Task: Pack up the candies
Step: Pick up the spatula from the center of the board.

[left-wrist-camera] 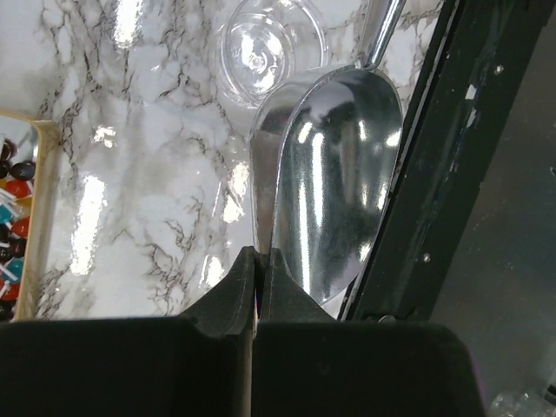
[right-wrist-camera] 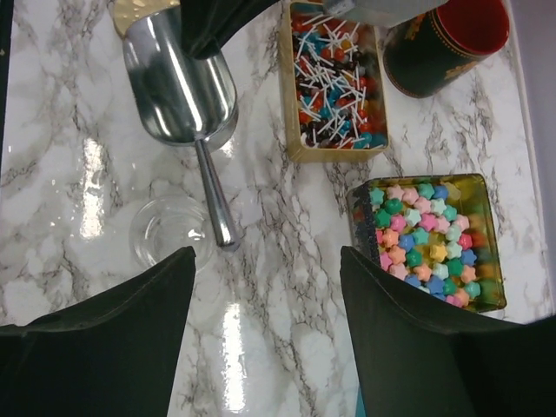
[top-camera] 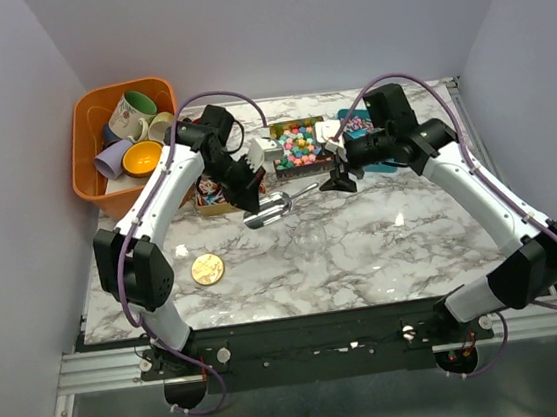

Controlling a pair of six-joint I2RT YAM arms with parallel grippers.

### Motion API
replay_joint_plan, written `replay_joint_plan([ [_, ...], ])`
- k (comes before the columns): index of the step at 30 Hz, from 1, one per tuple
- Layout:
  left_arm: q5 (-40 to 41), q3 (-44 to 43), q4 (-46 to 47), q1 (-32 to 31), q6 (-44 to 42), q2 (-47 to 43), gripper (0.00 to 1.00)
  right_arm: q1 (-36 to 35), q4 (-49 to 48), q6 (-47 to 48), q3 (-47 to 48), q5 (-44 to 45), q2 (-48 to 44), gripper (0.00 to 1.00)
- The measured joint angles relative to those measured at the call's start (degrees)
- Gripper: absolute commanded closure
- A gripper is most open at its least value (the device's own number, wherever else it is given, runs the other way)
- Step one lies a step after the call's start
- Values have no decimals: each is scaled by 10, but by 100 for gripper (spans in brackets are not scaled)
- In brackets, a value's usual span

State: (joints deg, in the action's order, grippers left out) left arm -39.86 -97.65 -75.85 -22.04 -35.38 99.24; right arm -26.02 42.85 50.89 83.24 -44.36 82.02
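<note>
Candies (right-wrist-camera: 430, 234) are lying in a clear box (right-wrist-camera: 497, 261) near the middle of the far edge. Lollipops (right-wrist-camera: 334, 78) are filling a tray (right-wrist-camera: 289, 95) just beside it, toward the left edge. Left gripper (left-wrist-camera: 258, 258) is pinching the rim of a metal scoop (left-wrist-camera: 339, 165), jaws closed tight on it. Right gripper (right-wrist-camera: 265, 261) is hovering over the marble with jaws wide, holding nothing. A clear cup (right-wrist-camera: 169, 230) is standing just beside the end of the scoop's handle.

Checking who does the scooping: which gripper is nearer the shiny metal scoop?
Left. The left gripper is shut on the shiny metal scoop at its rim; the open right gripper hovers near its handle end.
</note>
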Motion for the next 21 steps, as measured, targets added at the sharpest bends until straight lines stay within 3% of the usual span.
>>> replay_joint_plan([
  [12, -2, 0, 24, -36, 56, 0, 100, -26, 63, 74, 74, -1, 70, 50],
  [21, 2, -1, 29, -41, 70, 0, 100, -43, 94, 96, 70, -3, 72, 52],
])
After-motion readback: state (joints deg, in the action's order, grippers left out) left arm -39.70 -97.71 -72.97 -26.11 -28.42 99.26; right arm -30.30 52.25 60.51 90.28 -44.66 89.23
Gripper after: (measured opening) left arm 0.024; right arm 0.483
